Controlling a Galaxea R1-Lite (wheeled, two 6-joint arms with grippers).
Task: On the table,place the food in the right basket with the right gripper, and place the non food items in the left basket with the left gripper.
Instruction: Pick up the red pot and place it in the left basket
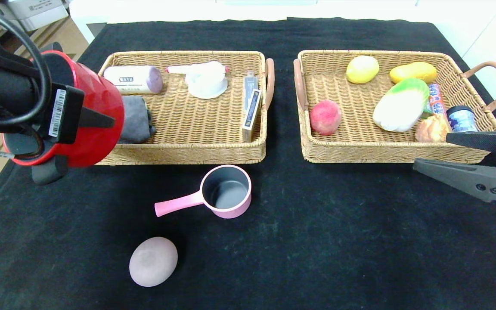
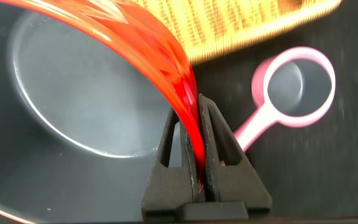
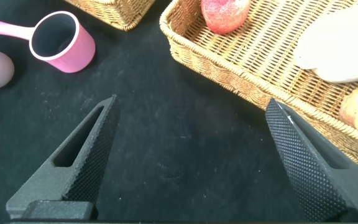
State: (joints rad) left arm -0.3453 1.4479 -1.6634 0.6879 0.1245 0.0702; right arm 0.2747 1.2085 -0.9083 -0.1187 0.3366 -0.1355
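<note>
The left gripper (image 1: 95, 118) is held raised at the far left of the scene, its wrist reaching in from the left edge. Its fingers (image 2: 211, 140) are clamped on the rim of the red pot (image 1: 95, 99), which is carried tilted. The right gripper (image 1: 433, 153) is held low at the right edge, pointing left, with its jaws spread wide and nothing between them.

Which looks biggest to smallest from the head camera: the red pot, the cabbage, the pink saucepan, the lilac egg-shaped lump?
1. red pot, though it is lifted nearer the camera in the left gripper, which inflates it.
2. cabbage.
3. pink saucepan and lilac egg-shaped lump: the pan bowl and lump look alike; only the handle makes the saucepan longer.
</note>
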